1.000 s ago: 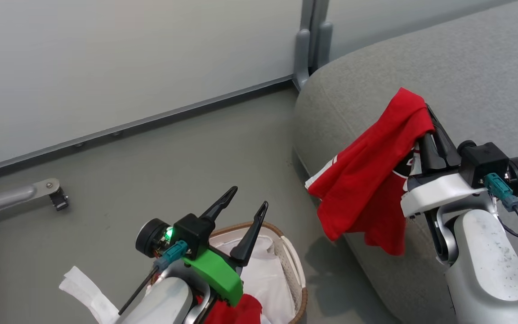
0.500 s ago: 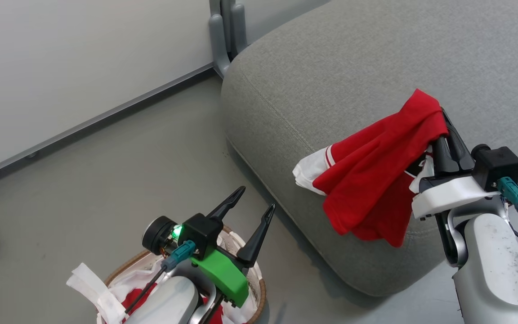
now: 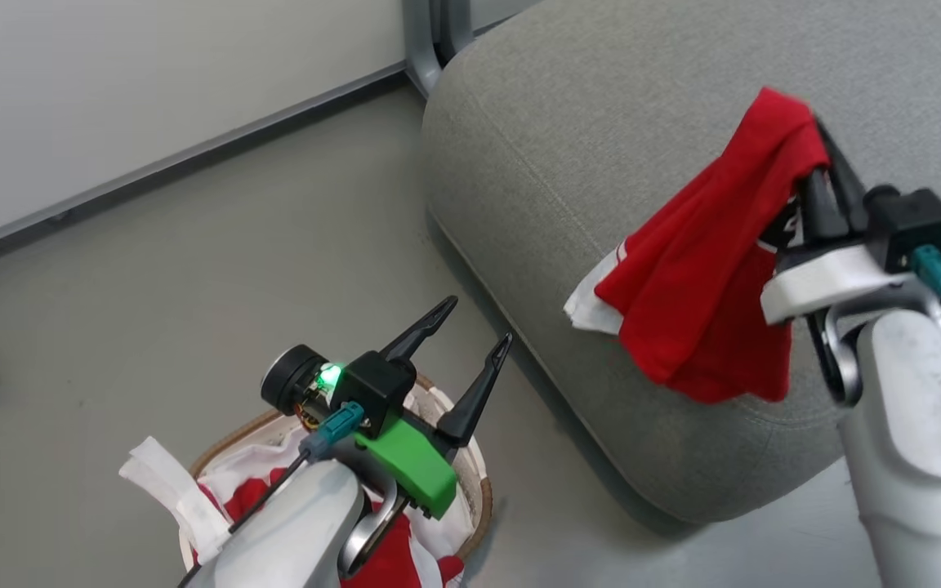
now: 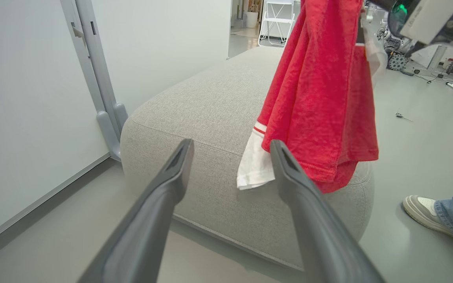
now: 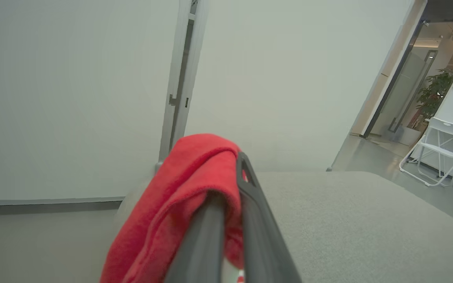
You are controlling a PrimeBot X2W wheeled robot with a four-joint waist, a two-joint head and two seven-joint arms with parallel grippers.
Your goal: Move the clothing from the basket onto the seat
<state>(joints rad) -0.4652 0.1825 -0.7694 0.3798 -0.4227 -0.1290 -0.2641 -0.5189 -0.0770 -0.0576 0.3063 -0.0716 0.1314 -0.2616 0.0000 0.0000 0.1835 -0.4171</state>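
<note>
Basket (image 3: 484, 490) on floor at 7 o'clock in head view, one jersey (image 3: 393, 563) in it, left gripper (image 3: 479, 319) above its rim; seat (image 3: 568, 122) near, at basket's 1 o'clock; second jersey (image 3: 707, 278) hangs from right gripper (image 3: 820, 155) over seat's near edge at 3 o'clock.

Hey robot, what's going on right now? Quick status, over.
Right gripper shut on red jersey, hanging over grey seat edge. Left gripper open above basket; second jersey inside. Person's foot beside seat.
</note>
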